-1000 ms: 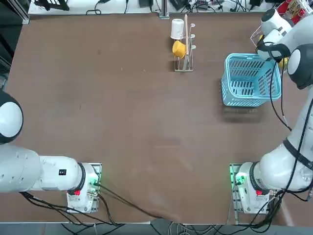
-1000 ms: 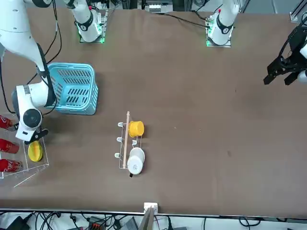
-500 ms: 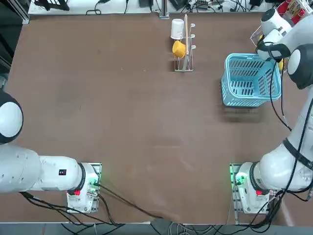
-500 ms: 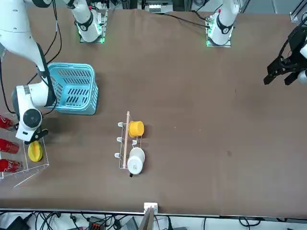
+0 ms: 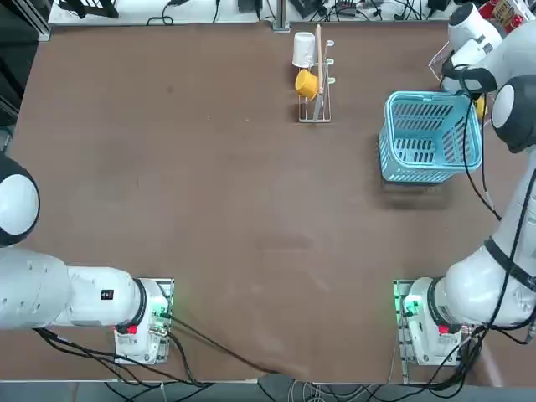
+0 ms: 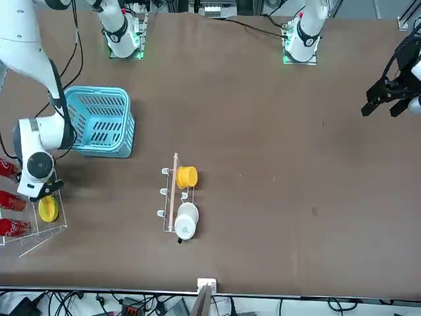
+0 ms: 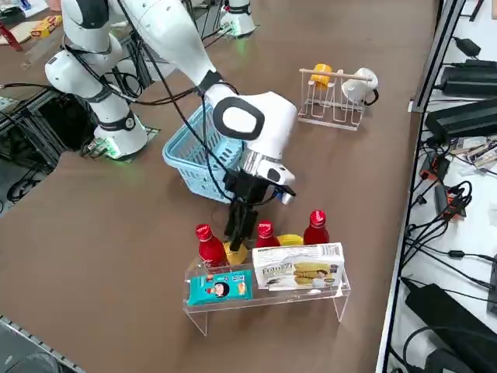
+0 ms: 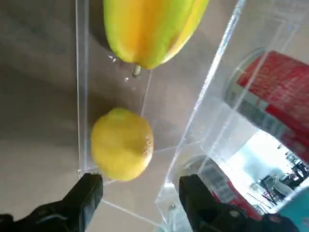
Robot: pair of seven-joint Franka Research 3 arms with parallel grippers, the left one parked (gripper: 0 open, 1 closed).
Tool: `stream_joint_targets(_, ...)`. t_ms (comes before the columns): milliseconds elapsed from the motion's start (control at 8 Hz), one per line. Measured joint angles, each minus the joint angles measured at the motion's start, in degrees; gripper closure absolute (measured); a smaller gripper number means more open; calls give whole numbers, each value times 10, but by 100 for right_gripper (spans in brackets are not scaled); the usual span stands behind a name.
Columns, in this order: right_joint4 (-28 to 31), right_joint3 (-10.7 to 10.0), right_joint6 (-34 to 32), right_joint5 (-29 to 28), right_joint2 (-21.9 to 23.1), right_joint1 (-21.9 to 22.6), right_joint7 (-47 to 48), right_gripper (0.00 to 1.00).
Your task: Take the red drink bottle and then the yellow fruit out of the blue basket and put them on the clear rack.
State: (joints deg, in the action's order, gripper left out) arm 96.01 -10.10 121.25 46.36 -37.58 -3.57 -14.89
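Now yellow fruit [image 8: 121, 144] sits on clear rack [image 7: 268, 299]; right gripper [image 8: 140, 200] spread above, empty. Probably light, smooth; pinch its middle.

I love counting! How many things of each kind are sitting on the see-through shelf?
Red bottles: 3
Yellow fruits: 2, the small round fruit and the bigger pointed fruit
Boxes: 2
Total: 7
The open end effector hangs just above the small round fruit on the clear rack.
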Motion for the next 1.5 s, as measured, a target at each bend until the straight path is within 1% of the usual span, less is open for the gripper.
stream_joint_targets(250, -43, 8, -73, -62, 13, 1, -58, 0)
stream_joint_targets(375, -76, 12, -130, -100, 29, 8, -84, 0)
stream_joint_targets(500, -89, 12, -159, -114, 34, 14, -86, 0)
stream_joint_targets(750, -143, 13, -242, -159, 48, 25, -89, 0)
stream_joint_targets(875, -164, 13, -275, -178, 64, 27, -92, 0)
stream_joint_targets(1125, -184, 13, -321, -228, 116, 33, -90, 0)
stream_joint_targets(1250, -186, 13, -338, -258, 147, 37, -71, 0)
stream_joint_targets(1375, -185, 12, -349, -316, 188, 38, -40, 0)
stream_joint_targets(1500, -185, 10, -352, -358, 211, 37, -24, 0)
